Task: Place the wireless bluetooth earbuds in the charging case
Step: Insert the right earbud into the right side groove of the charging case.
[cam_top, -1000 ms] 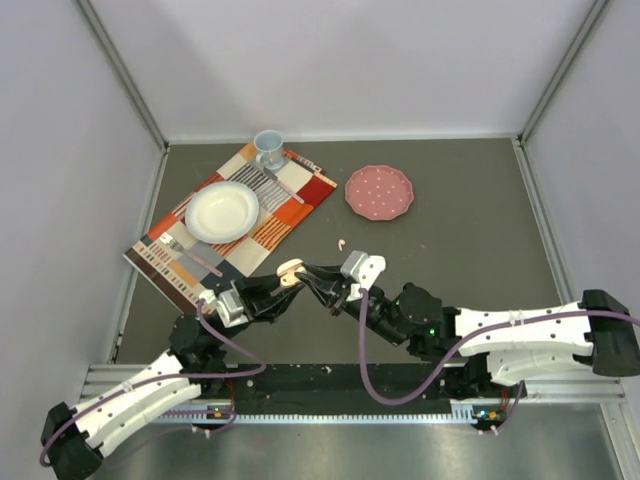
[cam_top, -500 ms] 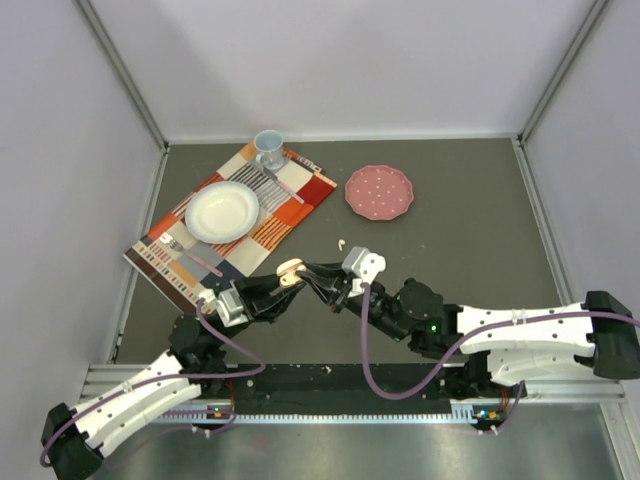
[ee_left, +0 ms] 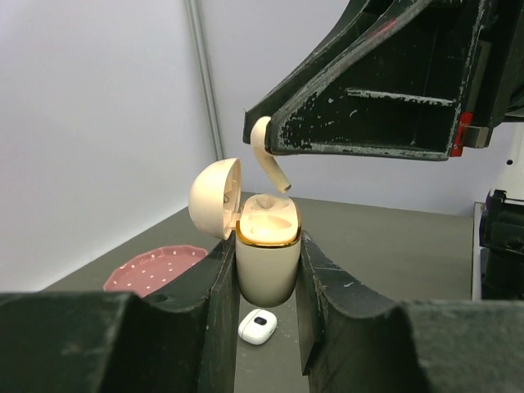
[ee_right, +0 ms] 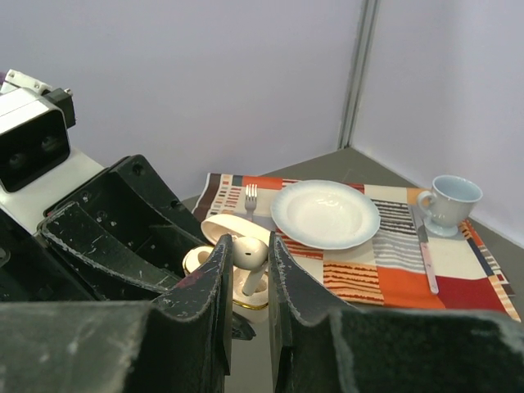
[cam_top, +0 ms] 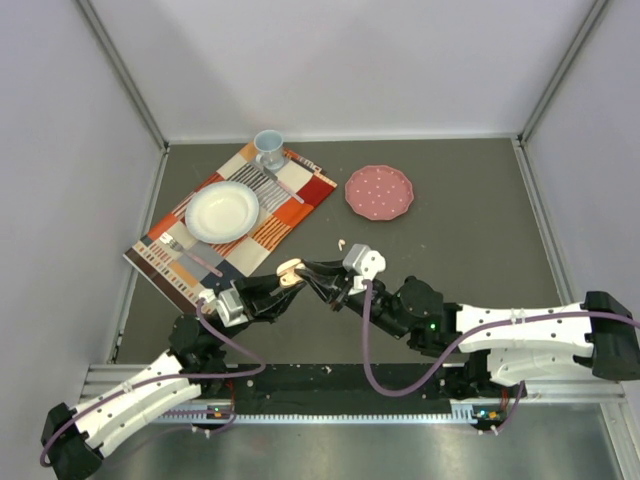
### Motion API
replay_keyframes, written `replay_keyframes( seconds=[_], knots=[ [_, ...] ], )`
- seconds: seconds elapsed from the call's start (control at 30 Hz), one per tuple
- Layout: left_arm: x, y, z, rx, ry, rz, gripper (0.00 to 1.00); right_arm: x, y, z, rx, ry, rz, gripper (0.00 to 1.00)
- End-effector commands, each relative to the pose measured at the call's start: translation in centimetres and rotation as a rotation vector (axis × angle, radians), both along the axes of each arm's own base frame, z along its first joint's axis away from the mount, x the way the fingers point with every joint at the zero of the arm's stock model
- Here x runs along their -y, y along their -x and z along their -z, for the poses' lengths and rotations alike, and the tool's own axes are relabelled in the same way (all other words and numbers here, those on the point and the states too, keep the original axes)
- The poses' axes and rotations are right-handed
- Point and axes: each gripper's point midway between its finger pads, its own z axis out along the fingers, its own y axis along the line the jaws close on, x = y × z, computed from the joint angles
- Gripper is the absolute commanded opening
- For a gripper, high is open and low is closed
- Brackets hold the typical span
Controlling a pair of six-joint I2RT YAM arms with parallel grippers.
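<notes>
Pale lavender walls (cam_top: 350, 70) with grey corner posts (cam_top: 125, 75) close in the dark grey worktop (cam_top: 470, 230) on three sides, well beyond the right gripper (cam_top: 306, 268), under even light.

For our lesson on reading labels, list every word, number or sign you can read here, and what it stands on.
No text can be read.
Faint marks inside the open lid of the charging case: too blurred to read.
The small white case below it: only a dark spot, no letters.
</notes>
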Motion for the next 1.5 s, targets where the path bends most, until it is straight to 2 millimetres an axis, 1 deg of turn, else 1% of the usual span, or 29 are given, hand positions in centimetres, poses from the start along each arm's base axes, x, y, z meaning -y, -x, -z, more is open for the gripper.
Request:
replay_keyframes(
  seconds=[0.0, 0.17, 0.27, 0.53, 0.83, 1.13, 1.3, 1.47],
  knots=[
    [-0.3, 0.2, -1.4, 0.021, 0.039, -0.001, 0.00, -0.3, -0.2, -2.0, 0.003, -0.074, -0.011, 0.00],
    [-0.3, 0.4, -1.7, 0.014, 0.060, 0.013, 0.00, -0.3, -0.7, -1.2, 0.010, -0.058, 0.019, 0.00],
    [-0.3, 0.3, -1.6, 0.009, 0.058, 0.011, 0.00, -0.4, -1.0, -0.7, 0.019, -0.052, 0.038, 0.00],
    [-0.4, 0.3, -1.6, 0.004, 0.065, 0.011, 0.00, 0.1, -1.6, -0.3, 0.042, -0.051, 0.077, 0.00],
    [-0.4, 0.3, -1.7, 0.001, 0.071, 0.007, 0.00, 0.4, -1.3, 0.3, 0.081, -0.003, 0.068, 0.00],
    [-0.7, 0.1, -2.0, -0.012, 0.089, -0.002, 0.00, -0.3, -0.3, 1.5, 0.116, 0.062, 0.001, 0.00],
    [-0.7, 0.1, -2.0, -0.017, 0.094, -0.003, 0.00, -0.3, -0.5, 2.4, 0.140, 0.108, 0.010, 0.00],
    [-0.7, 0.0, -2.1, -0.018, 0.095, -0.005, 0.00, 0.1, -1.0, 2.7, 0.164, 0.130, 0.046, 0.00]
  ],
)
